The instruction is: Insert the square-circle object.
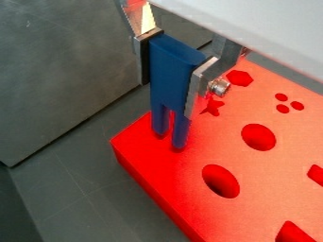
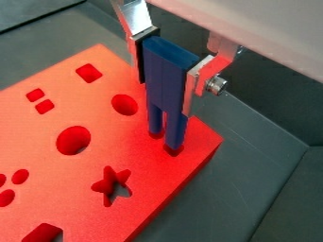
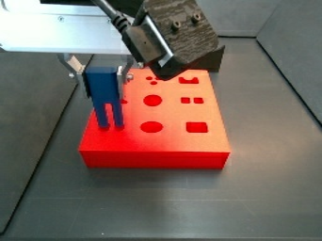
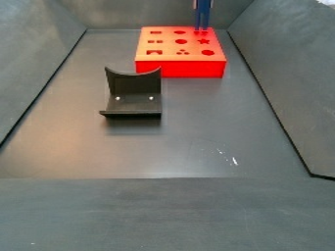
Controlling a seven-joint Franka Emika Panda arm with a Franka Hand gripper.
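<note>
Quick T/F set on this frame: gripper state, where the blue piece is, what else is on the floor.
1. The gripper holds the blue piece between its jaws. True.
2. The blue piece lies flat on the floor. False: it hangs upright, legs down, over the red board.
3. The piece is above the board's middle. False: in a side view it is near an edge.
4. A dark grey curved block sits on the floor apart from the board. True.

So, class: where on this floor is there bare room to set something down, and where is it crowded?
Bare floor runs from the dark curved block toward the camera, and also beside the red board. The crowded spot is the board's corner, where the gripper holds the blue piece with its legs at the board's top.
</note>
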